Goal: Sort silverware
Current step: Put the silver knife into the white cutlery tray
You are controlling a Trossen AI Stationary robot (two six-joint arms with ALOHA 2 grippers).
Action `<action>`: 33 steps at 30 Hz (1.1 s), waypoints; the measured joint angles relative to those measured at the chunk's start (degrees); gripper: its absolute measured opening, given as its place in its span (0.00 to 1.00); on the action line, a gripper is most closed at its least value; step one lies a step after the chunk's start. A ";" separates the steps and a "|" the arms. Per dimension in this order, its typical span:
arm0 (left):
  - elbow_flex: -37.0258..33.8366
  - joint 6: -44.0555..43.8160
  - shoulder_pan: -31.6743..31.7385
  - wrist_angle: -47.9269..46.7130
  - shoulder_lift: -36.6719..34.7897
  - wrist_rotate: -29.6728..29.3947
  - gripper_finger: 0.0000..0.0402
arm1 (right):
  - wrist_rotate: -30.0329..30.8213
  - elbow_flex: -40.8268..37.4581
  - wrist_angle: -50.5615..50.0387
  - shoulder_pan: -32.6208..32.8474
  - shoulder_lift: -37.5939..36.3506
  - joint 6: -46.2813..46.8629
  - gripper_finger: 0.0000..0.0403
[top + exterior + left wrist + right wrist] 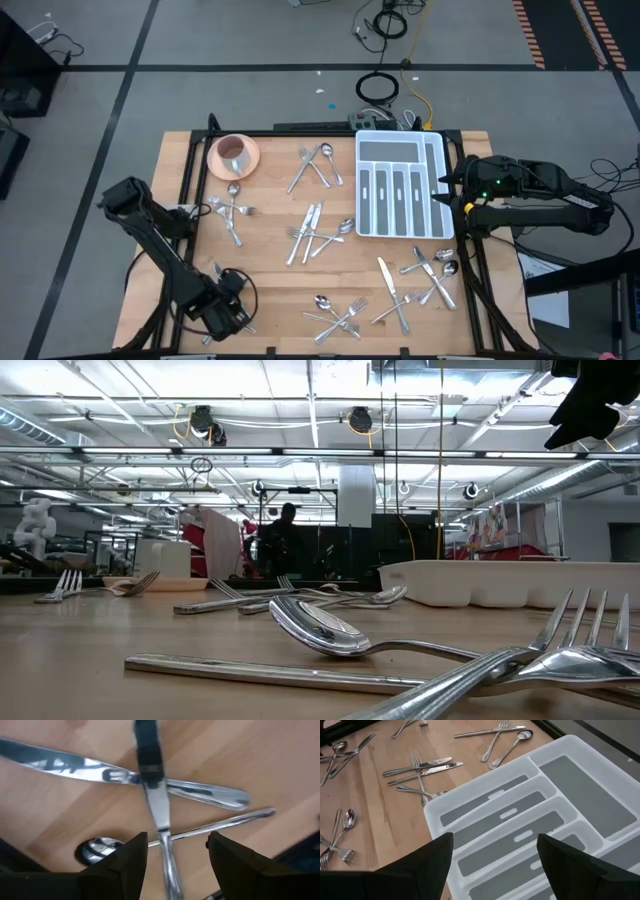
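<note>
Silver knives [150,775] cut off at frame edges; left hand [177,851] open, empty; right hand [495,851] open, empty.

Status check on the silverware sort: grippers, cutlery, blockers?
Left gripper open, low over crossed knives and a spoon at the table's near-left corner. Right gripper open, above the white divided plastic tray, compartments empty. Shiny metal silverware scattered in clusters. No blockers seen.

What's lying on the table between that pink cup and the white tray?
In the high view, a small crossed cluster of silverware lies between the pink cup and the white tray: a knife, a fork and a spoon, on otherwise bare wood.
</note>
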 joint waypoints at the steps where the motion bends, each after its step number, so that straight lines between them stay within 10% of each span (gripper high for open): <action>1: 0.00 0.02 0.09 -0.57 0.20 0.41 0.53 | 0.00 0.00 -0.01 -0.01 0.00 0.01 0.70; 33: 0.13 0.56 0.20 2.94 11.40 3.59 0.45 | 0.00 0.00 0.01 0.00 0.02 0.51 0.70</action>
